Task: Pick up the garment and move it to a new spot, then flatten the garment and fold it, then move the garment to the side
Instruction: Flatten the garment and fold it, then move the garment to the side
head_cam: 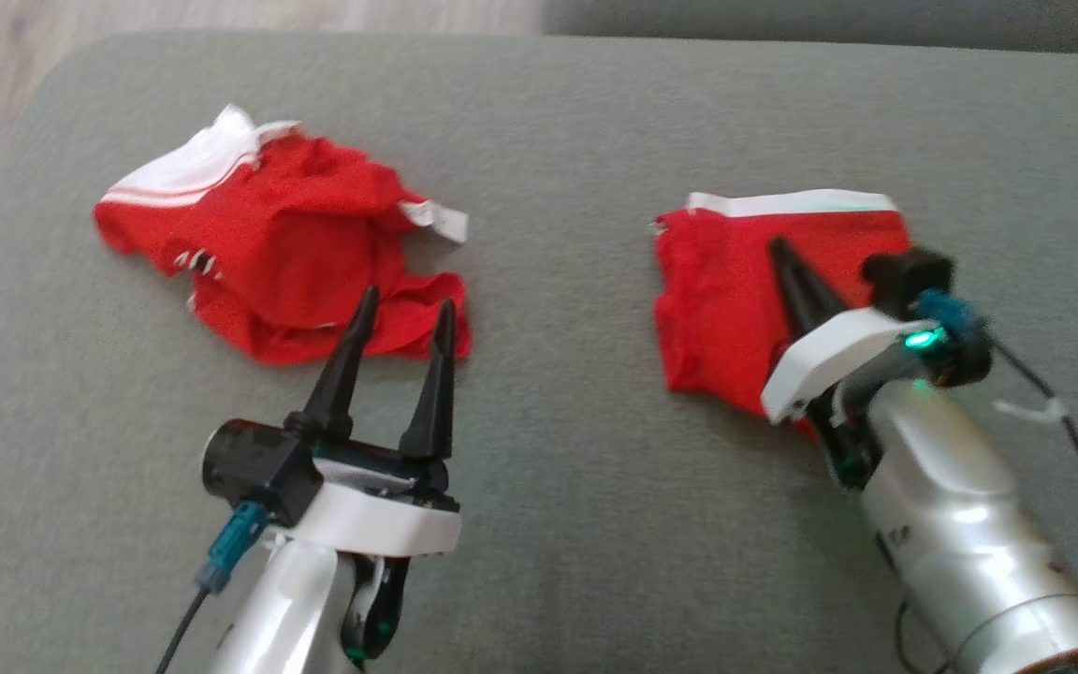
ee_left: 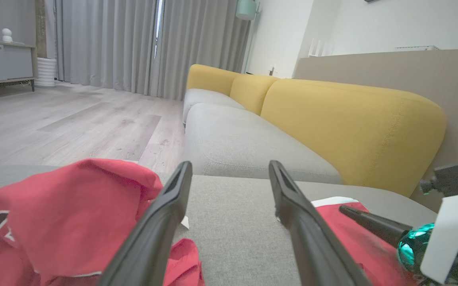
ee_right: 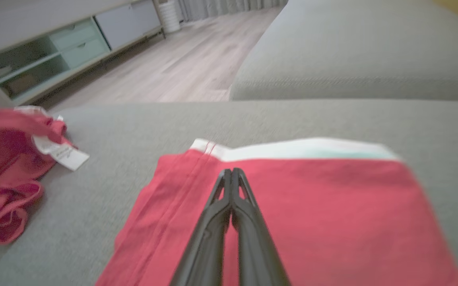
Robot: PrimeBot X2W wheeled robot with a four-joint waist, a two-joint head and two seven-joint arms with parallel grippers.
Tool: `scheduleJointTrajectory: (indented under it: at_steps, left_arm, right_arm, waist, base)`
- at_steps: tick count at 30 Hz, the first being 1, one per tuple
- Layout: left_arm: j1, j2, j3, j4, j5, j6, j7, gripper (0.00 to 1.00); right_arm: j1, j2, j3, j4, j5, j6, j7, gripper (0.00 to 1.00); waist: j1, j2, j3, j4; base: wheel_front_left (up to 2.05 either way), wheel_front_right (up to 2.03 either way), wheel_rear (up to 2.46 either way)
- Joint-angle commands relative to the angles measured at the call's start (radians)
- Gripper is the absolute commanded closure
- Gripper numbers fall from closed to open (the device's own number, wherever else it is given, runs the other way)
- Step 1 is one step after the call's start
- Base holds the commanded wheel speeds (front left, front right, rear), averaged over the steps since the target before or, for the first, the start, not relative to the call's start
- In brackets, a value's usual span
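While the left gripper (head_cam: 408, 300) stands open at the near edge of a crumpled garment (head_cam: 286, 243), red with white trim, on the left of the grey cushion (head_cam: 576, 140), the right gripper (head_cam: 776, 245) is closed. Its fingers are pressed together with nothing between them, tips over the folded garment (head_cam: 717, 300). That garment lies flat on the right, a red rectangle with a white band along its far edge.

Grey sofa (head_cam: 595, 112) (yellow backrests (ee_left: 352, 127))
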Motion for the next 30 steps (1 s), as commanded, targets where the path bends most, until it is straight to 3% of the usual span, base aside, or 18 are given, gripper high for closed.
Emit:
scheduleJointTrajectory:
  at_steps: [1, 7, 14, 15, 17, 30]
  left_arm:
    - [-0.022, 0.003, 0.042, -0.033, 0.010, -0.005, -0.005, 0.00]
    - [-0.003, 0.003, 0.070, -0.043, 0.020, -0.009, -0.005, 0.00]
    - [0.024, 0.003, 0.090, -0.051, 0.038, -0.011, -0.005, 0.00]
    - [0.028, 0.003, 0.094, -0.052, 0.040, -0.011, -0.005, 0.00]
    - [0.036, 0.003, 0.101, -0.050, 0.046, -0.011, -0.005, 0.00]
    - [0.070, 0.003, 0.128, -0.051, 0.055, -0.010, -0.005, 0.00]
  right_arm:
    - [-0.004, -0.003, -0.004, -0.048, 0.006, -0.001, -0.018, 1.00]
    - [0.112, -0.052, -0.148, -0.275, -0.041, -0.001, -0.020, 1.00]
    - [0.321, -0.022, -0.310, -0.566, -0.127, -0.001, -0.020, 1.00]
    - [0.350, -0.014, -0.323, -0.600, -0.139, -0.001, -0.020, 0.90]
    - [0.403, 0.000, -0.337, -0.651, -0.162, -0.001, -0.020, 0.00]
    - [0.499, 0.025, -0.343, -0.733, -0.183, -0.001, -0.020, 0.00]
  waist:
    - [0.0000, 0.0000, -0.029, -0.038]
    - [0.0000, 0.0000, -0.075, -0.116]
    - [0.0000, 0.0000, -0.111, -0.179]
    - [0.0000, 0.0000, -0.114, -0.186]
    - [0.0000, 0.0000, -0.120, -0.197]
    - [0.0000, 0.0000, -0.126, -0.213]
  base:
    - [0.00, 0.00, 0.00]
    - [0.00, 0.00, 0.00]
    - [0.00, 0.00, 0.00]
    - [0.00, 0.00, 0.00]
    - [0.00, 0.00, 0.00]
    - [0.00, 0.00, 0.00]
